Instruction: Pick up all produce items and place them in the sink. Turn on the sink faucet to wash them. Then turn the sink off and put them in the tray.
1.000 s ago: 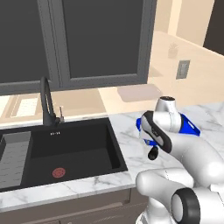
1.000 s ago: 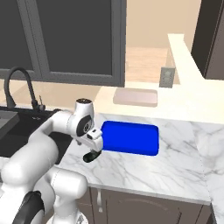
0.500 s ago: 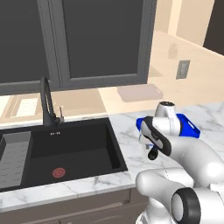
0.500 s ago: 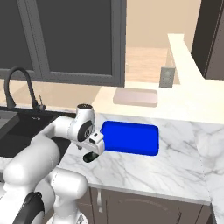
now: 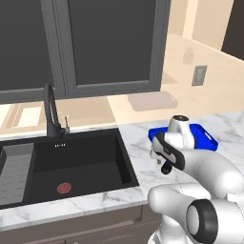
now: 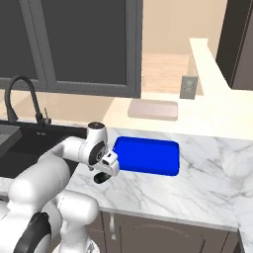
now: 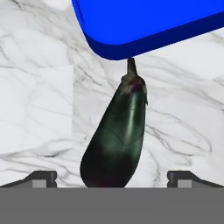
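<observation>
Hand view: an eggplant (image 7: 116, 140) lies on the surface (image 7: 39, 109) in the lower middle of the frame, between the two dark fingertips (image 7: 41, 178) at the bottom corners, touching neither.
Tool state: the tool (image 7: 111, 179) stands wide, with bare marble on each side of the eggplant and nothing held.
Eggplant shape: long and teardrop-like, fat rounded end toward the bottom of the frame, narrowing upward to a brownish cap and a short stem; the stem tip reaches right up to the tray's edge, contact unclear.
Eggplant texture: glossy, very dark green-black skin with pale streaks of shine.
Tray: the tray (image 7: 144, 24) fills the upper part of the hand view, bright blue, smooth and plain, with a rounded corner and a low rim.
Surface: white marble with grey veins, polished.
Left base view: the tool (image 5: 164, 159) hangs over the surface at centre right, just in front of the left end of the tray (image 5: 207, 140), which the arm partly covers.
Right base view: the tool (image 6: 104, 173) sits left of centre, beside the left end of the tray (image 6: 148, 155).
Sink: the sink (image 5: 76, 162) is a matte black rectangular basin at the lower left of the left base view, with a round red drain.
Faucet: the sink faucet (image 5: 52, 114) rises behind the basin, slim and black with an arched spout.
</observation>
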